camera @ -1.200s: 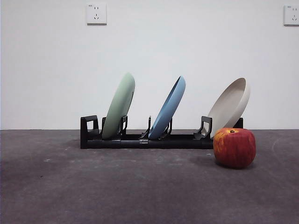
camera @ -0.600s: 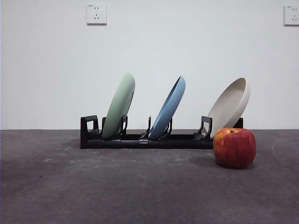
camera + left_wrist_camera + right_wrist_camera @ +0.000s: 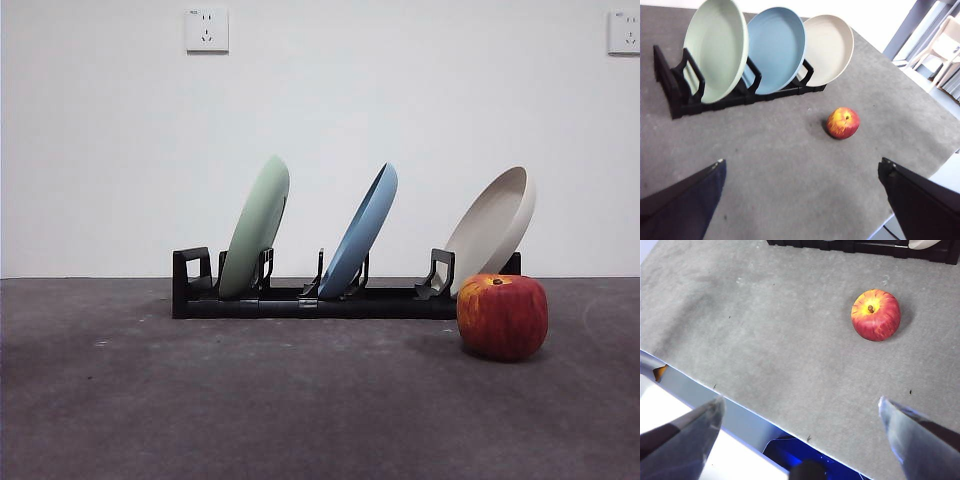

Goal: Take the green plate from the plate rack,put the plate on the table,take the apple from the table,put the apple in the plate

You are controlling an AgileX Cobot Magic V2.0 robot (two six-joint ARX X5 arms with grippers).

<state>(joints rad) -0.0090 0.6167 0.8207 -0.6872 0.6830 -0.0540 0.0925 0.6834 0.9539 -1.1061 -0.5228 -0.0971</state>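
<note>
Still racked: green plate (image 3: 255, 227) in plate rack (image 3: 300, 300).

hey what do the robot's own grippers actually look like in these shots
Only the jaws show, in the wrist views. The left gripper has two flat, black, matte jaws tapering to angular tips. The right gripper has the same wedge-shaped jaws, washed grey-blue by glare. No cables, markings or arm bodies are visible.

Three plates (image 3: 362, 232), one rack (image 3: 310, 300), one apple (image 3: 502, 316), two sockets (image 3: 206, 29).

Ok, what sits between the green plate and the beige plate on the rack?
The blue plate, in the rack's middle slot; front view shows it.
</note>
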